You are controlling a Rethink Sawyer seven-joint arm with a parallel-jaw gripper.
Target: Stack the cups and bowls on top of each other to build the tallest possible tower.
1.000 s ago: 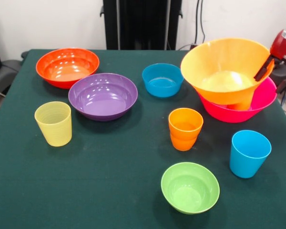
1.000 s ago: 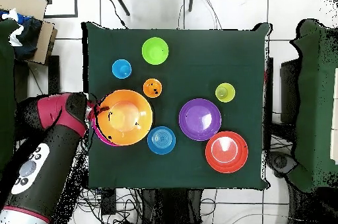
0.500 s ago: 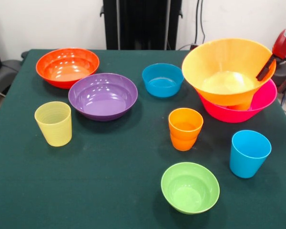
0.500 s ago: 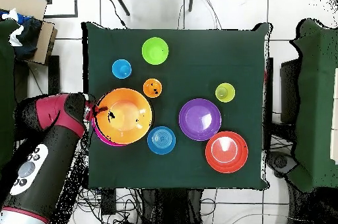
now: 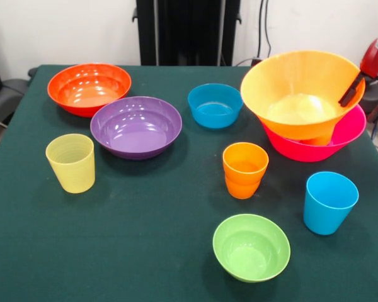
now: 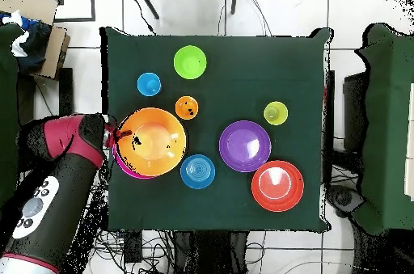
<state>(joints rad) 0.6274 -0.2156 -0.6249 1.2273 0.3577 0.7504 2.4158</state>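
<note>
The large orange bowl (image 5: 296,85) sits tilted inside the hot pink bowl (image 5: 343,139) at the right, propped on something orange beneath it. My gripper (image 5: 352,89) is open at its right rim, one dark finger inside the bowl. From above, the gripper (image 6: 121,133) is at the left edge of that orange bowl (image 6: 155,143). Loose on the cloth are a red-orange bowl (image 5: 88,88), purple bowl (image 5: 136,127), blue bowl (image 5: 214,105), lime bowl (image 5: 251,247), orange cup (image 5: 244,170), sky blue cup (image 5: 329,202) and ribbed pale yellow cup (image 5: 71,163).
The green table (image 5: 151,207) ends just right of the pink bowl. My red arm (image 6: 61,182) reaches in from beyond that edge. A cardboard box (image 6: 36,24) stands off the table's corner.
One second ago the orange bowl leaned more to the left; it has since levelled a little and shifted right with the gripper. Nothing has moved in the last half second.
</note>
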